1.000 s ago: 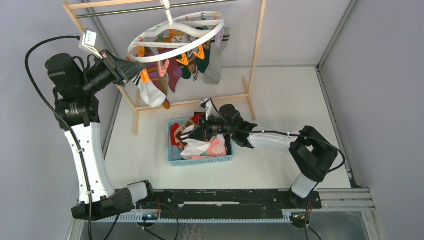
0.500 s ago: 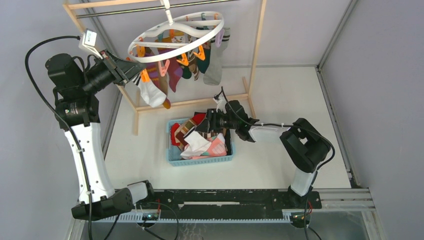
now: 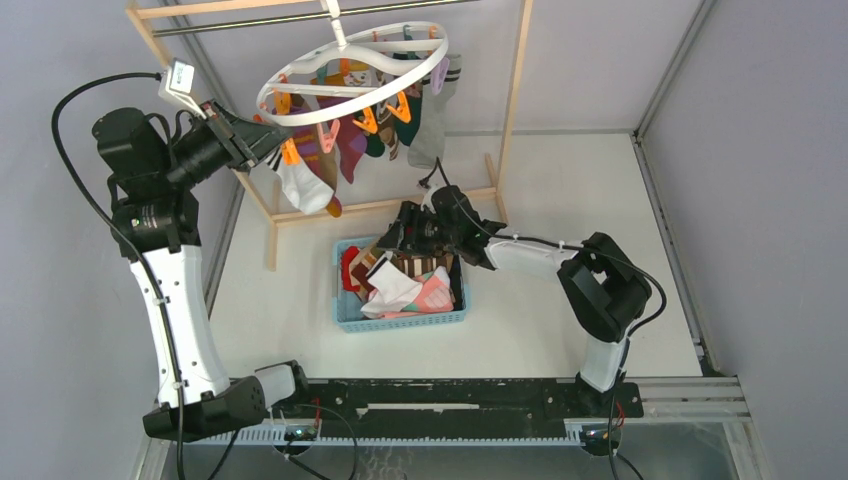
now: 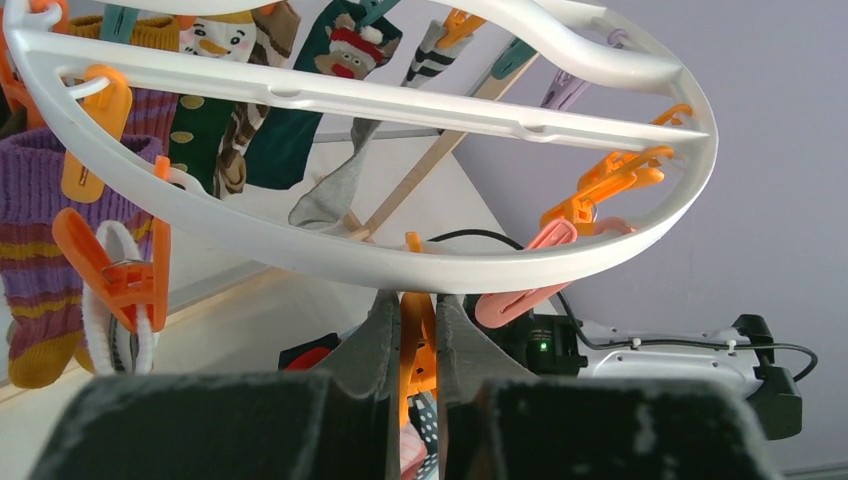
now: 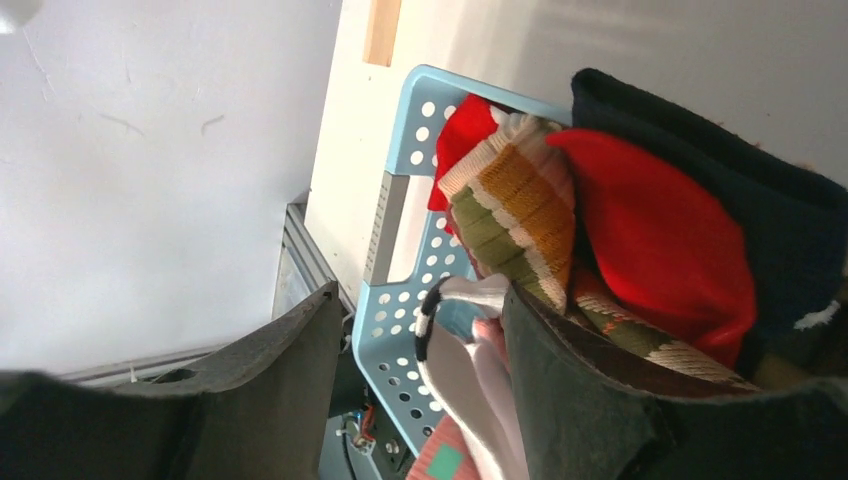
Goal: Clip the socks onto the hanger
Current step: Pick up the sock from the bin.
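The white round hanger (image 3: 350, 65) hangs from the rack bar, with several socks (image 3: 300, 185) clipped under it. My left gripper (image 3: 255, 140) is at the ring's near left rim, shut on an orange clip (image 4: 418, 340) that dangles below the ring (image 4: 400, 262). Loose socks (image 3: 400, 285) lie piled in the blue basket (image 3: 345, 315). My right gripper (image 3: 395, 238) hovers over the basket's far edge, open and empty. In the right wrist view its fingers (image 5: 290, 380) spread above a white sock with a black band (image 5: 470, 360), a striped sock (image 5: 510, 210) and a red one (image 5: 650, 230).
The light wooden rack frame (image 3: 512, 110) stands round the hanger; its lower rail (image 3: 390, 205) runs just behind the basket and close to my right wrist. A pink clip (image 4: 525, 295) and further orange clips (image 4: 610, 180) dangle from the ring. Grey walls close both sides.
My right gripper has moved back from the sock pile to the basket's far edge, its elbow swinging left. The left arm, still on the clip, has not moved.
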### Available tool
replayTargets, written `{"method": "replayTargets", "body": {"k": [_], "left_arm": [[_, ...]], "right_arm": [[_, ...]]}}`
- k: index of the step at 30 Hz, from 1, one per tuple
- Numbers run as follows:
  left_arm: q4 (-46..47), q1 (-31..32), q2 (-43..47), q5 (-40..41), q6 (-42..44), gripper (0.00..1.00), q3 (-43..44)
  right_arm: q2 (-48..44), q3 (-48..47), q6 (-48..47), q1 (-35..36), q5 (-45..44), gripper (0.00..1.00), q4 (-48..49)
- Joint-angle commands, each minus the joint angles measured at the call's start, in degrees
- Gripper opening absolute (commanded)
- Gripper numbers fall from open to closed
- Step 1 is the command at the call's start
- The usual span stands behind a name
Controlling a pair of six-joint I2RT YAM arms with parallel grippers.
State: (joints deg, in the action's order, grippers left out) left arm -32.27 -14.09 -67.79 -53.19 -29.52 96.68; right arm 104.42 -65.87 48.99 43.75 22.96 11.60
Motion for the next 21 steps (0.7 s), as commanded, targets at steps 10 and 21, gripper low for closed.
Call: {"method": "replayTargets", "body": {"k": [10, 21], "left_arm": [[1.25, 0.14, 2.22, -1.15, 0.49, 0.04, -0.77], [1.41, 0.11, 2.39, -1.26, 0.4, 0.04, -0.97]], "right_arm": [[6.76, -14.34, -0.85, 0.93, -4.1, 0.6, -21.67], [7.87, -21.74, -2.67, 2.29, -5.04, 0.43, -29.0]]}}
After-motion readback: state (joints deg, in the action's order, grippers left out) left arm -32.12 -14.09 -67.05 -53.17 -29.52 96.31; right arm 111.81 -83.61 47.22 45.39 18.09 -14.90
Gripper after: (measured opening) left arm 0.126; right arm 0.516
